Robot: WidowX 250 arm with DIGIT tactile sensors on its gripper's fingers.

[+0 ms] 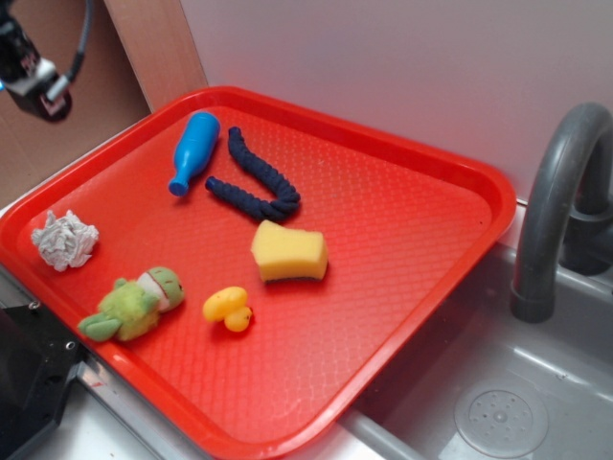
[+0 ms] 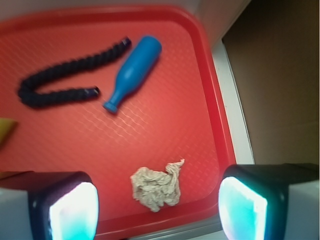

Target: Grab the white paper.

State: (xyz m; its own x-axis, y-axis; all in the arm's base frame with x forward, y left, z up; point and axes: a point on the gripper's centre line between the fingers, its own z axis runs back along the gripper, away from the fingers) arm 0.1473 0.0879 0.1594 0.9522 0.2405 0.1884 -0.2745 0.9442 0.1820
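Fingers wide open, empty, high above red tray. White paper sits between the fingers (slightly nearer the left one). Descend straight, centre, close gently on the wad.

End effector: raised, empty, jaws spread wide. Fingers: two, dark-cased with pale glowing pads, at the lower corners of the wrist view. Arm: partly visible at the exterior view's upper left, black with cable.
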